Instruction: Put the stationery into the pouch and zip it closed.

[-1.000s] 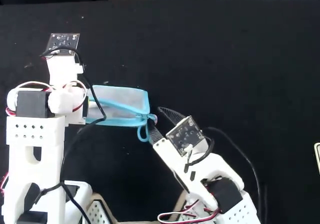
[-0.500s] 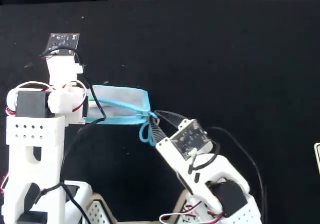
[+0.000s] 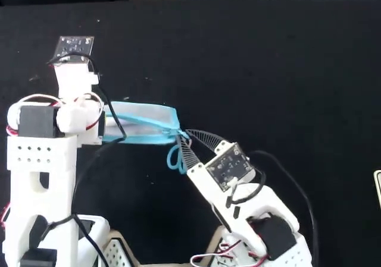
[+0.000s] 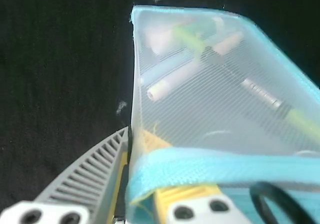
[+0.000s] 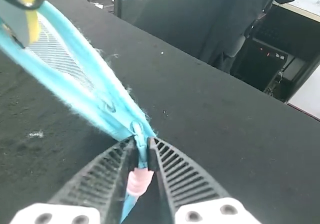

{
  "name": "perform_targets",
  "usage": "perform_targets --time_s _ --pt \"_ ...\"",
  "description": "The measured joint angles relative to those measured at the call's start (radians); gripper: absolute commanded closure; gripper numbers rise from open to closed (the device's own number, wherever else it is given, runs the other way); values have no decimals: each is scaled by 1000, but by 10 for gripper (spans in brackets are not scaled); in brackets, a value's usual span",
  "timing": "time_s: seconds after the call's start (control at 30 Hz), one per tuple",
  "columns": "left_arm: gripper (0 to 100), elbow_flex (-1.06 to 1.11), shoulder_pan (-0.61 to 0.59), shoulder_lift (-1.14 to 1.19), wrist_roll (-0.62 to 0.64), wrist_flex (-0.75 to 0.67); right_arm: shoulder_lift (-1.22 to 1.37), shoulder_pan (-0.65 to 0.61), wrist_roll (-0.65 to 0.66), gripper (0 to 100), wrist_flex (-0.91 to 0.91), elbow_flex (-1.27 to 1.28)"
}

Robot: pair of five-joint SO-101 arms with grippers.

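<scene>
A translucent mesh pouch [image 3: 143, 123] with light blue trim is held above the black table between the two arms. Pens and markers [image 4: 200, 69] show through its mesh side. My left gripper [image 4: 137, 184] is shut on the pouch's left end, at the blue zipper band. My right gripper [image 5: 141, 156] is shut on the zipper pull [image 5: 138, 180], a blue cord with a pink bead, at the pouch's right corner [image 3: 178, 137]. The cord's loop [image 3: 174, 160] hangs below that corner. The zipper slider [image 5: 136, 129] sits just ahead of the right fingertips.
The black table [image 3: 268, 71] stretches wide behind and to the right of the pouch. A pale object [image 3: 377, 187] peeks in at the right edge. The arms' white bases [image 3: 41, 178] stand near the front edge.
My right gripper has moved in toward the pouch's right corner and shut on the zipper pull; a second ago its fingers stood open beside it. The left arm has held still.
</scene>
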Motion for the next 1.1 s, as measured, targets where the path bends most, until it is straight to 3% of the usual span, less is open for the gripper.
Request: perform_targets --time_s 0.17,0.4,0.63,1.1 --pt "967 -48 3 14 2 0 15 5 0 988 0 -118" --pt "964 -138 5 14 2 0 367 5 40 988 69 -453" --pt "846 -236 3 14 2 0 669 5 77 988 84 -651" --pt "816 -371 3 14 -2 2 758 6 80 987 69 -756"
